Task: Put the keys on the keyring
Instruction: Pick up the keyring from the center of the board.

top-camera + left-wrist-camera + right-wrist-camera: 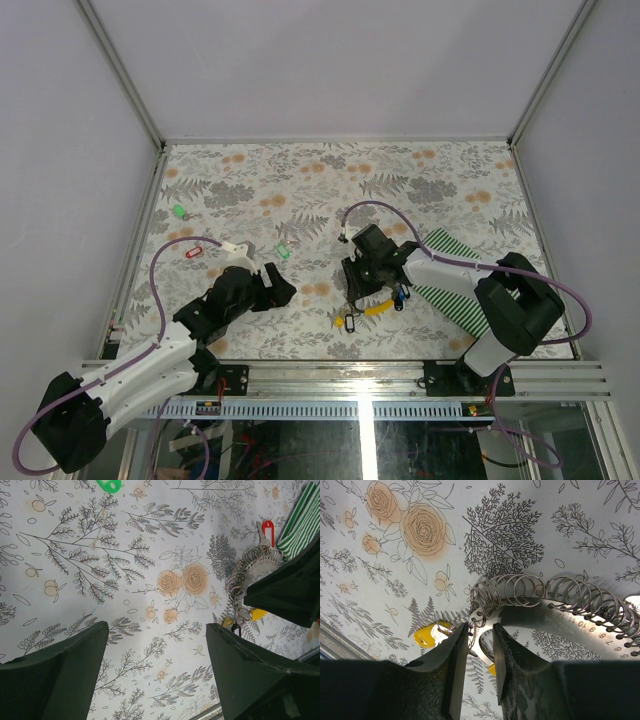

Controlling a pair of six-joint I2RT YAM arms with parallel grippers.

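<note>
My right gripper (480, 636) is closing on the end of the keyring (520, 594), a silvery curved metal strip carrying several wire loops, resting on the floral cloth. A yellow key (426, 635) hangs from it beside the left finger. In the top view the right gripper (360, 282) is at centre, with yellow (375, 310), blue (400, 298) and black (350, 322) keys below it. Loose keys lie to the left: green (180, 211), red (193, 252), green (282, 250). My left gripper (283, 290) is open and empty; in its wrist view (156, 630) it faces the keyring (248, 569).
A green-and-white striped mat (450, 260) lies under the right arm; it also shows in the left wrist view (300, 515). A red key (268, 530) and a green key (109, 485) show there too. The metal frame edge (360, 368) runs along the near side.
</note>
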